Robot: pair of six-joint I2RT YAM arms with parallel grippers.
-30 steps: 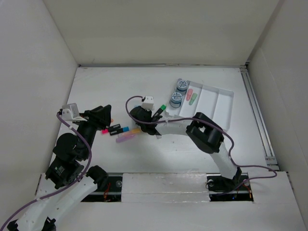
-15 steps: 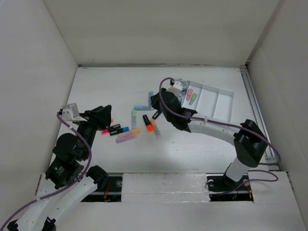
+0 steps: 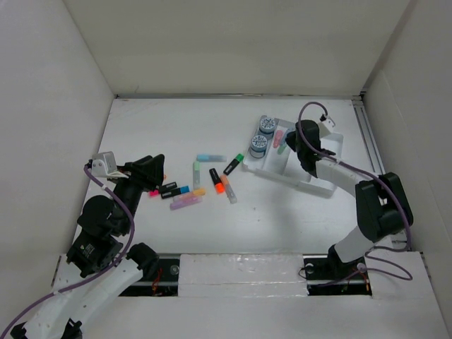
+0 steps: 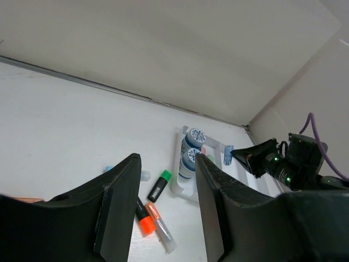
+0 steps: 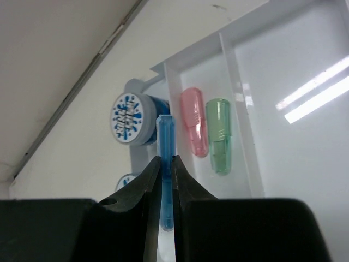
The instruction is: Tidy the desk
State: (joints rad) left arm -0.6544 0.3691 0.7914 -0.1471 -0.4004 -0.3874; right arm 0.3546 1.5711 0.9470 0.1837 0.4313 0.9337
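Desk (image 3: pixel 282 233): white tabletop under both arms. A compartmented tray (image 3: pixel 332 152) sits toward its far right corner. The right tool (image 5: pixel 166 166) hangs over the tray, pinched tight on a slim blue marker (image 5: pixel 165 134) that points out past the fingertips. The left tool (image 4: pixel 166 174) is parted and empty over the desk's left side.

Step in hand, as judged: deposit the blue marker in the tray.
- In the wrist view it lines up with the divider beside the round pots (image 5: pixel 130 117).
- Shift it toward the compartment holding the pink marker (image 5: pixel 193 120) and the green marker (image 5: pixel 219 134).
- Lower it close to the tray floor, parallel to those two, then release. A high drop risks a bounce.

Desk relative to tool: directly below the right tool is the tray, not bare desk. The loose markers (image 3: pixel 215 176) lie mid-desk, well apart from it.
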